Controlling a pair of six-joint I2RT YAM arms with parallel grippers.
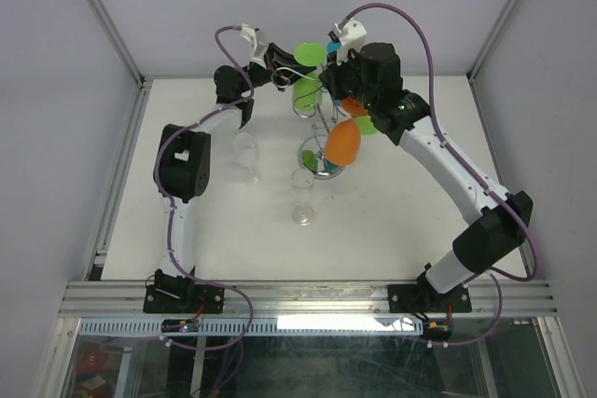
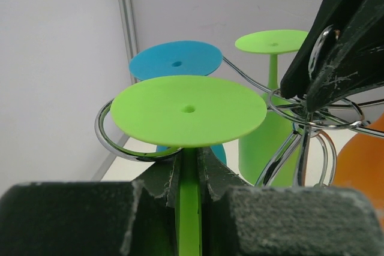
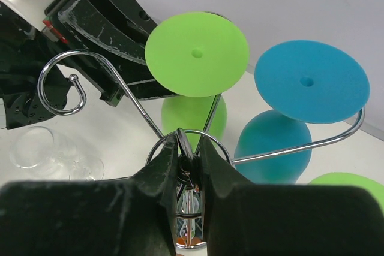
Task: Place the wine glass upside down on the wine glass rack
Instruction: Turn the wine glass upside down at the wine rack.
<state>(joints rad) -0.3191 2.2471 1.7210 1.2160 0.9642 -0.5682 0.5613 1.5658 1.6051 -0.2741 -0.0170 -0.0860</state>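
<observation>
Two hands meet at the wine glass rack (image 2: 103,131): the left hand (image 2: 190,169) pinches an inverted green wine glass (image 2: 189,111) by its stem, foot apparently just above a curled arm. The right hand (image 3: 188,155) grips the rack's top ring.

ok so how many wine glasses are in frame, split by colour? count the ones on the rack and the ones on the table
green wine glasses: 2
blue wine glass: 1
orange wine glass: 1
clear wine glasses: 2
Total: 6
</observation>
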